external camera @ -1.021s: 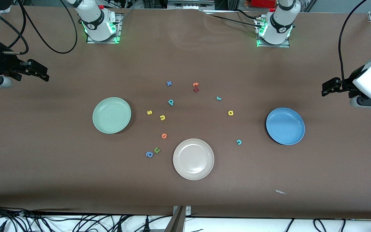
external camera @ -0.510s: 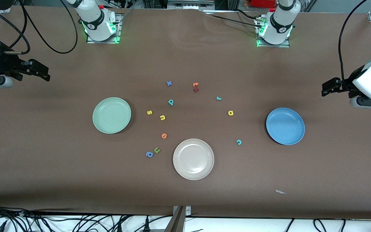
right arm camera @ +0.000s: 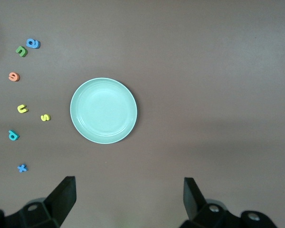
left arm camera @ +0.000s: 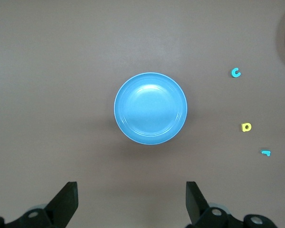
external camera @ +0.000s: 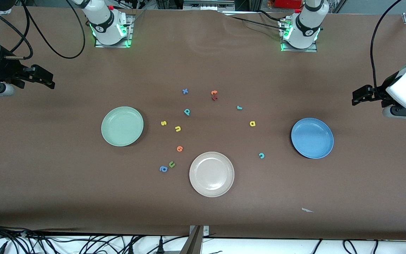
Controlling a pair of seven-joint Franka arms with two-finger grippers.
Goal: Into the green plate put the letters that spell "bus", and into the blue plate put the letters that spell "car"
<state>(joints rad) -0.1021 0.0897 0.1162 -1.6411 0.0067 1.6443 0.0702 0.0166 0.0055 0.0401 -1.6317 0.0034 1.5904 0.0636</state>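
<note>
The green plate [external camera: 122, 126] [right arm camera: 103, 110] lies toward the right arm's end, the blue plate [external camera: 312, 138] [left arm camera: 150, 108] toward the left arm's end. Between them on the table lie the teal b [external camera: 187, 112], yellow s [external camera: 164, 123] and yellow u [external camera: 178, 128], then the teal r [external camera: 239, 107], yellow a [external camera: 252, 123] and teal c [external camera: 261, 155]. My right gripper [external camera: 48, 80] [right arm camera: 129, 183] hangs open and empty over bare table beside the green plate. My left gripper [external camera: 355, 98] [left arm camera: 131, 187] hangs open and empty beside the blue plate.
A beige-white plate [external camera: 211, 174] sits nearest the front camera. Other loose letters: a blue x [external camera: 185, 91], two orange-red letters [external camera: 214, 95], an orange one [external camera: 179, 148], a green u [external camera: 171, 164] and a blue a [external camera: 163, 169]. A paper scrap [external camera: 307, 210] lies near the front edge.
Nothing has moved.
</note>
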